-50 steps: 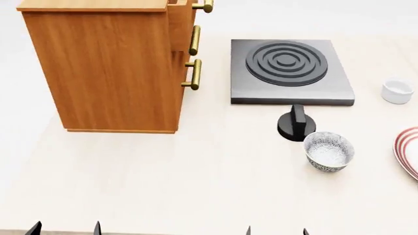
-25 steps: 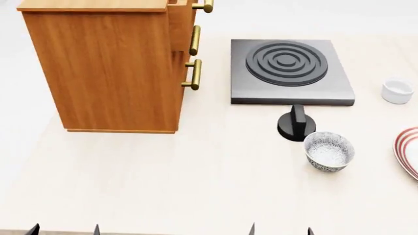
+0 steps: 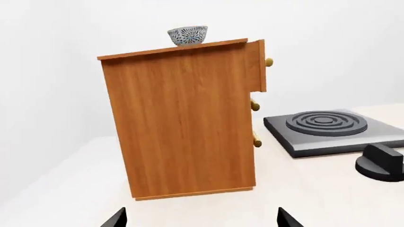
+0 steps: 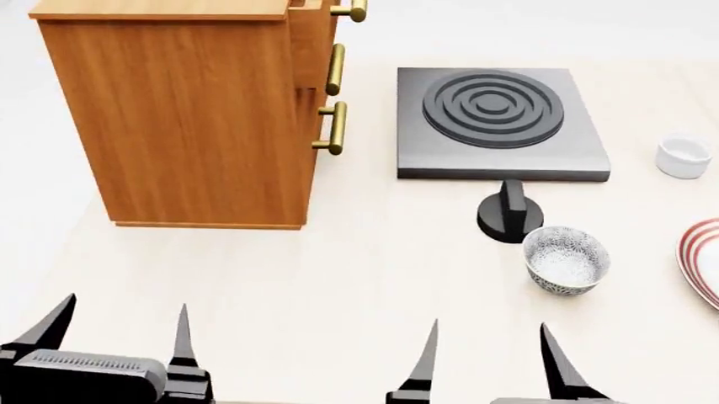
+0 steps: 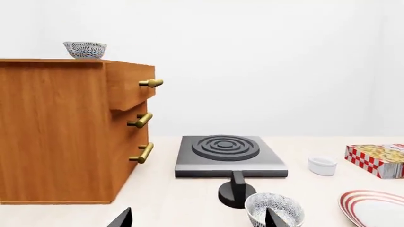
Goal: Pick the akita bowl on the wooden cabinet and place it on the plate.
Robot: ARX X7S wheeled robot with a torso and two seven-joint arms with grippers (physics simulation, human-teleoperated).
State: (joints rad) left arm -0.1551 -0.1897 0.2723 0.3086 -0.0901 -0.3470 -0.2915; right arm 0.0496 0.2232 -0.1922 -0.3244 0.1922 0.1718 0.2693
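Observation:
The akita bowl, speckled grey on white, stands on top of the wooden cabinet; the right wrist view also shows the bowl at the cabinet's top. In the head view the cabinet fills the upper left and its top is cut off, so that bowl is out of view there. The red-ringed plate lies at the right edge. My left gripper and right gripper are both open and empty, low over the near table, well short of the cabinet.
An identical speckled bowl sits on the table beside the plate. A dark stove with a black knob lies right of the cabinet. A small white cup and a red checkered box are at the far right.
Both grippers have come forward into the head view; only fingertip points showed before, now the fingers and the left gripper's body show. Nothing on the table moved.

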